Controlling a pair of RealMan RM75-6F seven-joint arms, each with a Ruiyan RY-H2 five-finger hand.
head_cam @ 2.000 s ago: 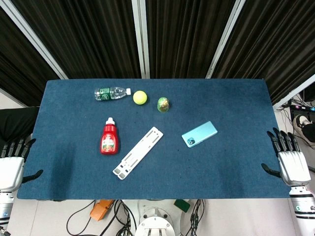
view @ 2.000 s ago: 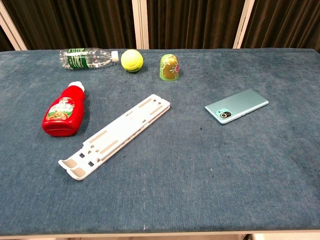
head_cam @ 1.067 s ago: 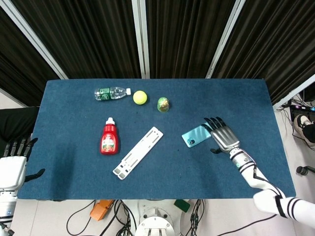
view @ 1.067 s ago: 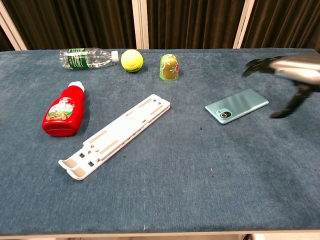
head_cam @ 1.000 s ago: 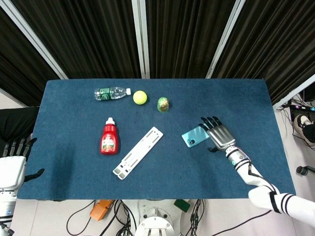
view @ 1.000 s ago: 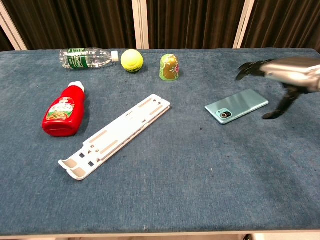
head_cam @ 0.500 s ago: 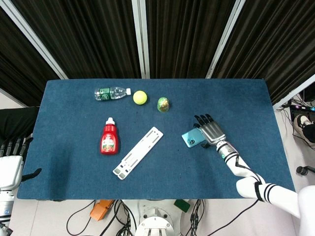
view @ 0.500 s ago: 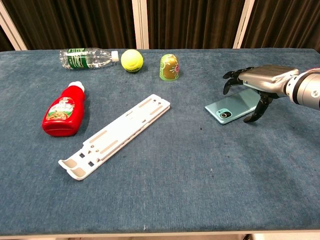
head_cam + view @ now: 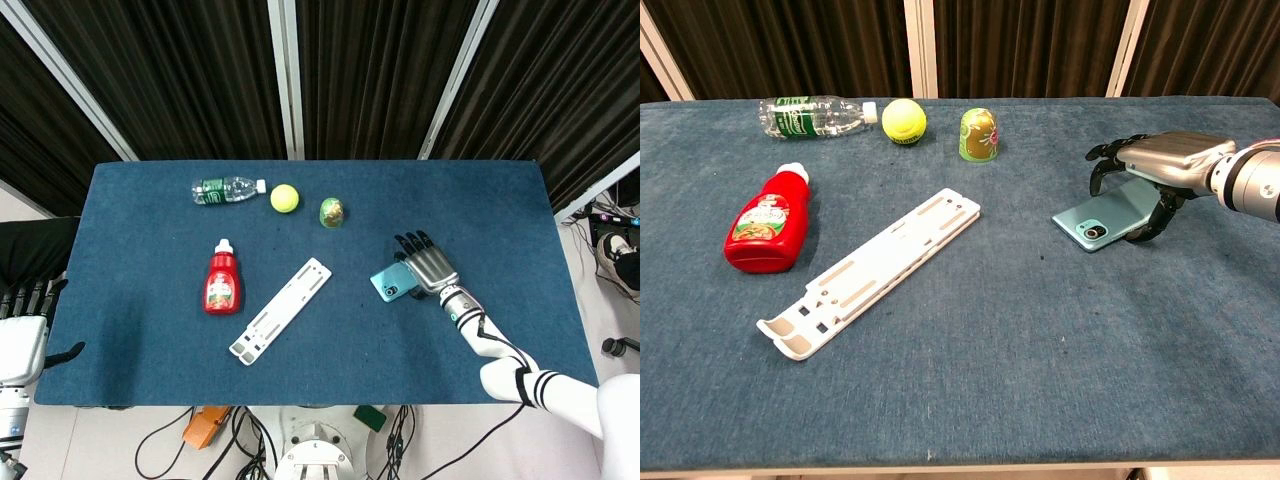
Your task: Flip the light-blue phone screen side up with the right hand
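Observation:
The light-blue phone (image 9: 391, 284) (image 9: 1097, 223) lies camera side up on the blue table (image 9: 500, 210), right of centre. My right hand (image 9: 430, 267) (image 9: 1160, 160) covers its right end. The fingers (image 9: 1102, 165) curl over the far edge and the thumb (image 9: 1152, 228) presses the near edge, so the hand grips the phone. The phone's gripped end looks slightly raised. My left hand (image 9: 22, 335) hangs off the table's left edge with its fingers apart and holds nothing; the chest view does not show it.
A white slotted bracket (image 9: 281, 310) (image 9: 875, 268) lies diagonally left of the phone. A red ketchup bottle (image 9: 222, 280) (image 9: 768, 222) lies further left. A water bottle (image 9: 228, 188), a tennis ball (image 9: 284, 198) and a green egg-shaped toy (image 9: 333, 212) line the back.
My right hand came in from the table's right edge, settled over the phone's right end and closed on it. The phone has shifted slightly. The left hand stayed put.

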